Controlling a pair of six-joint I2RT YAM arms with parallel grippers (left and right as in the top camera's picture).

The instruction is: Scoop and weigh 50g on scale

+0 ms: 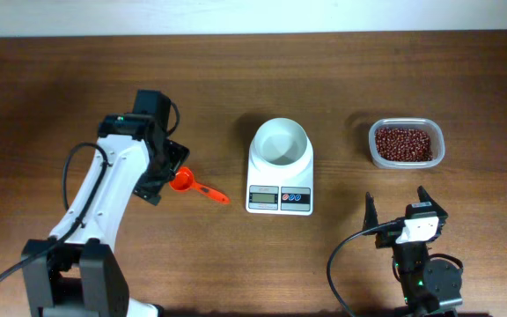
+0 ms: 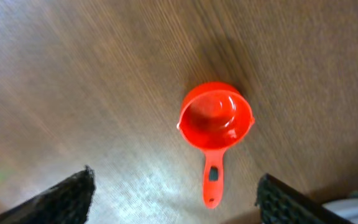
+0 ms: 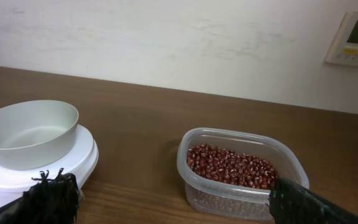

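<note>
Overhead and wrist views of the weighing station. The scale (image 1: 280,167), a white rectangular base with a grey display and blue and red buttons on its front, stood near the middle of the brown wooden tabletop (image 1: 51,79). A round white bowl (image 1: 281,141) sat on top of the scale and appeared empty.

To the left of the scale lay an orange-red scoop (image 1: 196,186), cup upward, with its handle pointing toward the scale's front corner. The scoop was near the scale but did not touch it. The left claw (image 1: 161,167) hung over the cup end of the scoop, on the side away from the scale. In the left wrist view its jaws stood wide, one dark finger (image 2: 67,196) at each lower corner, and the scoop (image 2: 215,124) lay untouched on the wood beyond them.

To the right of the scale, well apart from it, stood a clear plastic tub (image 1: 405,143) of red-brown beans.

The right claw (image 1: 397,207) waited in front of the scale and to its right, jaws wide and holding nothing. Its wrist view showed the scale (image 3: 42,165) at left and the tub (image 3: 238,171) at right, before a pale wall carrying a small control panel (image 3: 356,38).
</note>
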